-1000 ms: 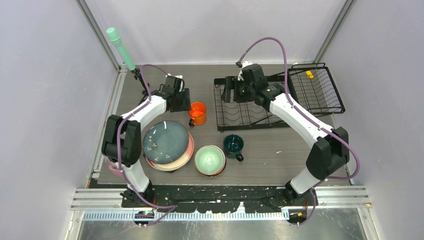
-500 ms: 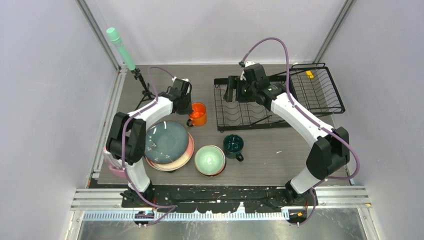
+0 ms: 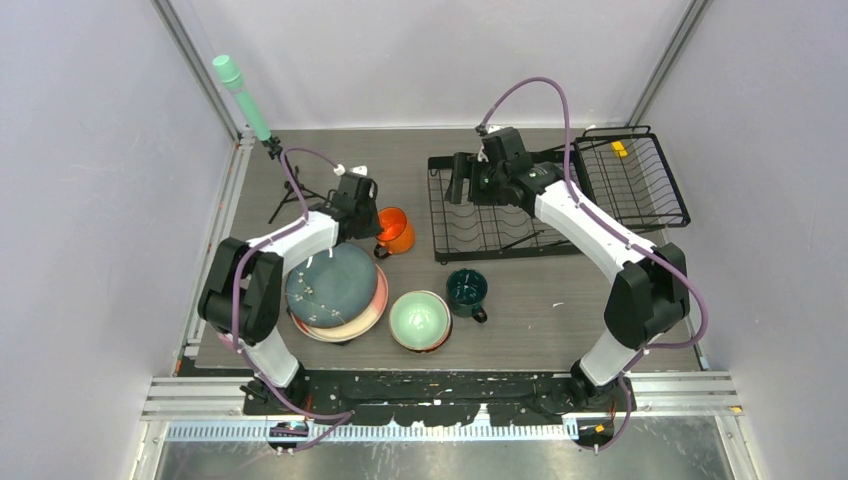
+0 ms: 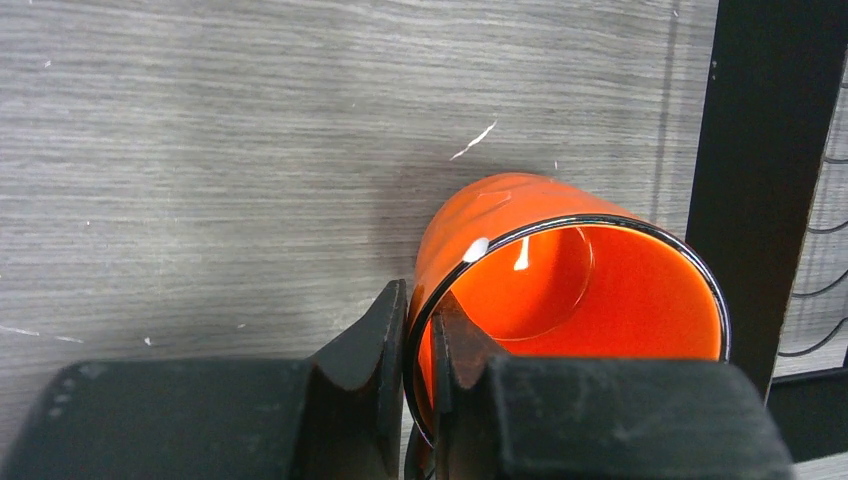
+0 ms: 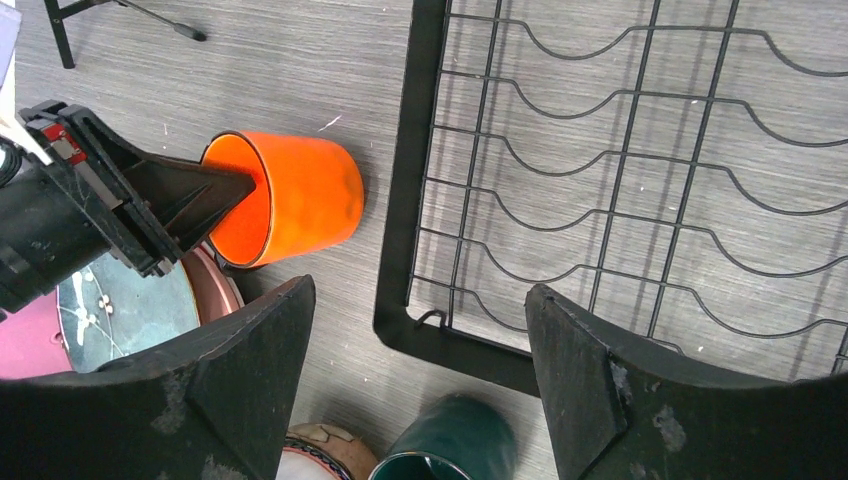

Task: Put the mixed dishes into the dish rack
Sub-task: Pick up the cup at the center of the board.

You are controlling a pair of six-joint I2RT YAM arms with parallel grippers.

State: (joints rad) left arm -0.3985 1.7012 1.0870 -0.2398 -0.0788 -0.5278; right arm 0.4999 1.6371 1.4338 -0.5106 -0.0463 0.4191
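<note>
My left gripper is shut on the rim of the orange mug, one finger inside and one outside; the mug is tipped away from the dish rack. The mug also shows in the right wrist view, with the left gripper on its rim. My right gripper is open and empty above the rack's flat gridded tray. The dark teal mug, the mint-green bowl stacked on other bowls, and the dark teal speckled plate on the pink plate sit on the table.
The mint-green cylinder on a black tripod stands at the back left. The rack's slotted basket is at the back right, with a small yellow item in it. The small pink cup is partly hidden behind the left arm.
My left gripper came down from behind the orange mug and closed on its rim, and the mug has tipped. The right arm has barely moved.
</note>
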